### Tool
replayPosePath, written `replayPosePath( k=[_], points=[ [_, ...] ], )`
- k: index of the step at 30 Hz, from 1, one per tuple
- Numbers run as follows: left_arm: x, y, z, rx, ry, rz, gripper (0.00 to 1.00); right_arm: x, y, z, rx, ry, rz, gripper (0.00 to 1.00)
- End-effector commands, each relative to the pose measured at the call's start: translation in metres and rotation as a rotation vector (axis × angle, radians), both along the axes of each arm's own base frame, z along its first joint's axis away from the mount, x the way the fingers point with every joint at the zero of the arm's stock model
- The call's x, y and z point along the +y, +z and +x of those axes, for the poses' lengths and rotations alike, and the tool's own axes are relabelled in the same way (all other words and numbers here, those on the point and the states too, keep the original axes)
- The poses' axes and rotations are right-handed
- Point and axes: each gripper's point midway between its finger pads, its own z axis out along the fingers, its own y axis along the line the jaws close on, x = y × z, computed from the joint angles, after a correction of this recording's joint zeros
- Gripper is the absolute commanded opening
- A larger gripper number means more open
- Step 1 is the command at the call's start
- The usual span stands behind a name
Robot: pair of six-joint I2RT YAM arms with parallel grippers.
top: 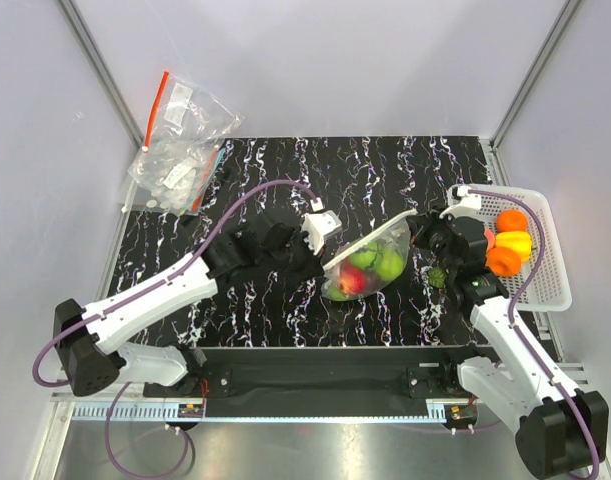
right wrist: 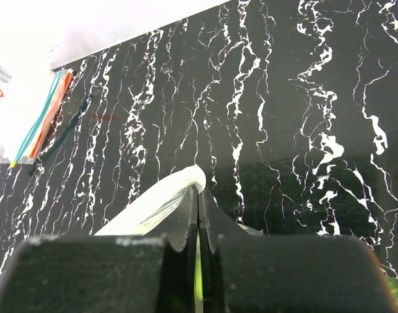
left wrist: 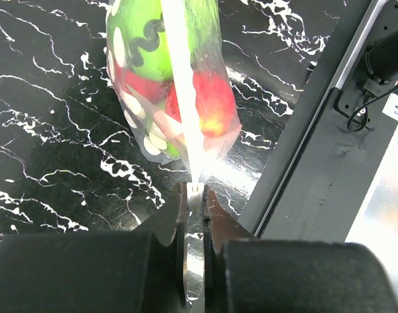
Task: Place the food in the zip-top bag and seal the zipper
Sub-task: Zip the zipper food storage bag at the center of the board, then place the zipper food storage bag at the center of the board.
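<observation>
Left pincer (left wrist: 195,195) is clamped shut on one end of the zip-top bag (top: 375,262) mouth edge. Right pincer (right wrist: 199,195) is clamped shut on the other end. The bag is slung between them, centre-right on the counter (top: 265,170), body sagging to the near side. Can't tell whether its belly rests on the surface or hangs just clear.

Likely reason for the two-end grip: it pulls the zipper (top: 370,238) into a straight, taut line with both tracks lying together. The overhead view shows it as a clean diagonal, left end nearer the bases.

Load inside is green pieces (top: 388,263) and a red piece (top: 351,281). The left wrist view shows them low in the bag, away from the gripped corner, so the seal path looks unobstructed.

Not everything is bagged. Two orange pieces (top: 503,261) and a yellow piece (top: 515,243) sit in the white basket (top: 555,290) at right. A dark green piece (top: 437,275) lies on the counter beside the right arm.

Judging by the grip, the current step is sealing, not loading. Whether the strip is actually pressed shut can't be told.

Risk: both pincers are parked at the ends, so neither is free to run along the strip. Releasing one end could let the bag slump and the mouth gape.

The clear bag with the red strip (top: 180,150) lies far left, partly on the counter, uninvolved.
</observation>
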Motion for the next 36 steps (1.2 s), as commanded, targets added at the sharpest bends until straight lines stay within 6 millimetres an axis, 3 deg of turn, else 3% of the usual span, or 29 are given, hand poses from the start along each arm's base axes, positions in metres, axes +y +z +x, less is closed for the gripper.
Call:
replayPosePath(
  k=[1, 6, 14, 16, 17, 18, 19, 20, 22, 24, 25, 27, 29, 30, 31, 33, 34, 36],
  points=[
    [0.023, -0.002, -0.014, 0.035, 0.030, 0.046, 0.05, -0.036, 0.036, 0.014, -0.099, -0.165, -0.027, 0.00],
    [0.038, 0.005, 0.016, 0.021, 0.185, 0.043, 0.03, -0.023, 0.052, 0.017, -0.137, -0.104, 0.003, 0.00],
    [0.089, 0.032, 0.119, -0.089, 0.605, 0.043, 0.06, 0.010, 0.066, 0.056, -0.114, 0.021, 0.068, 0.02],
    [0.101, 0.033, 0.137, -0.108, 0.676, 0.064, 0.10, 0.015, 0.056, 0.064, -0.061, 0.031, 0.073, 0.13],
    [0.106, 0.035, 0.141, -0.113, 0.704, 0.074, 0.27, 0.017, 0.063, 0.067, -0.066, 0.037, 0.080, 0.41],
    [0.109, 0.043, 0.146, -0.130, 0.725, 0.072, 0.39, 0.017, 0.064, 0.068, -0.056, 0.038, 0.077, 0.50],
    [0.110, 0.047, 0.146, -0.141, 0.733, 0.067, 0.56, 0.016, 0.064, 0.066, -0.043, 0.037, 0.068, 0.58],
    [0.111, 0.052, 0.146, -0.151, 0.740, 0.051, 0.61, 0.017, 0.072, 0.065, -0.055, 0.041, 0.069, 0.78],
    [0.116, 0.065, 0.139, -0.177, 0.750, -0.006, 0.64, 0.008, 0.084, 0.056, -0.059, 0.005, 0.065, 0.99],
    [0.121, 0.068, 0.131, -0.180, 0.770, -0.045, 0.71, -0.005, 0.095, 0.045, -0.049, -0.062, 0.063, 1.00],
    [0.128, 0.083, 0.123, -0.207, 0.782, -0.101, 0.75, -0.010, 0.098, 0.036, -0.011, -0.082, 0.052, 1.00],
    [0.135, 0.094, 0.111, -0.210, 0.805, -0.165, 0.98, -0.025, 0.113, 0.019, -0.017, -0.148, 0.048, 1.00],
    [0.150, 0.109, 0.088, -0.236, 0.813, -0.249, 0.99, -0.034, 0.112, 0.000, 0.018, -0.173, 0.026, 1.00],
    [0.155, 0.114, 0.079, -0.240, 0.813, -0.283, 0.99, -0.040, 0.124, -0.016, -0.019, -0.182, 0.021, 1.00],
    [0.166, 0.125, 0.061, -0.263, 0.806, -0.340, 0.99, -0.045, 0.117, -0.028, 0.009, -0.196, 0.009, 1.00],
    [0.179, 0.130, 0.043, -0.292, 0.797, -0.365, 0.99, -0.057, 0.126, -0.054, -0.027, -0.241, 0.027, 1.00],
    [0.189, 0.134, 0.028, -0.320, 0.782, -0.401, 0.99, -0.060, 0.116, -0.063, -0.002, -0.247, 0.019, 1.00],
    [0.200, 0.129, 0.014, -0.340, 0.772, -0.390, 0.99, -0.066, 0.119, -0.087, -0.038, -0.258, 0.037, 1.00]
  ],
)
